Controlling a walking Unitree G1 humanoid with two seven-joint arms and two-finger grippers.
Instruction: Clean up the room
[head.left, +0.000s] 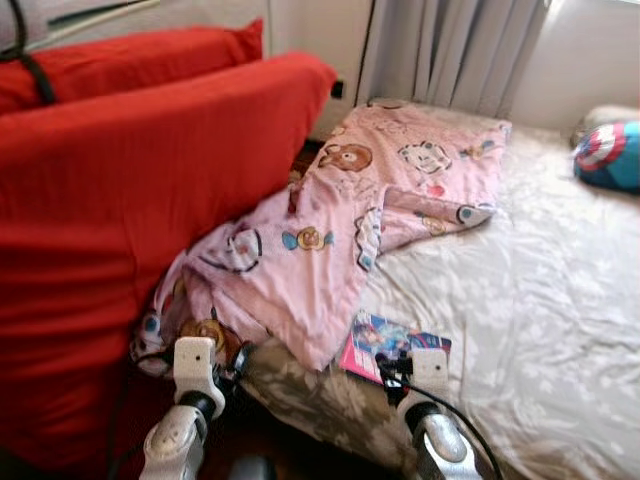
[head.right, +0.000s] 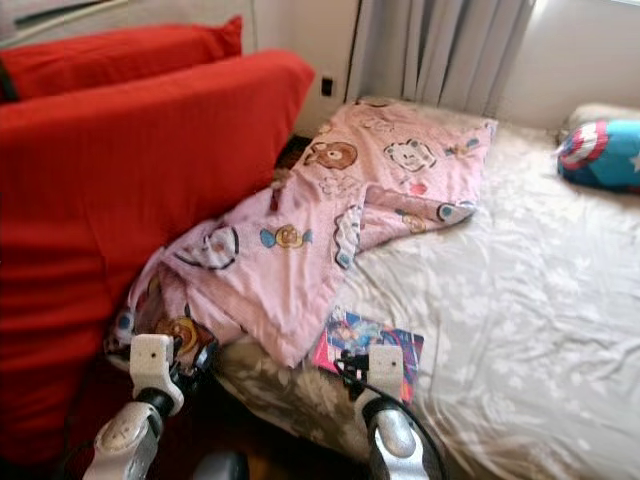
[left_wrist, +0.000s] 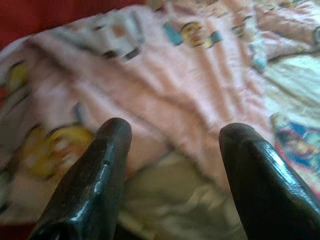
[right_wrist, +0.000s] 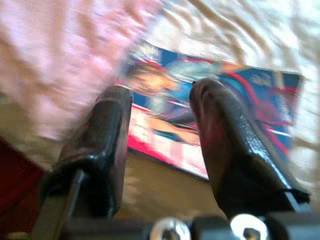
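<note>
Right wrist view: open right claw (right_wrist: 160, 107) over colourful book (right_wrist: 240, 100), writing unreadable.

A book (head.left: 396, 346) lies on the bed (head.left: 540, 300), just right of the blanket (head.left: 340, 230).

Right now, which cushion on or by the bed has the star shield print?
The blue cushion at the bed's far right, near the wall. It bears a red-and-white ringed star shield; the two red cushions at left are plain.
</note>
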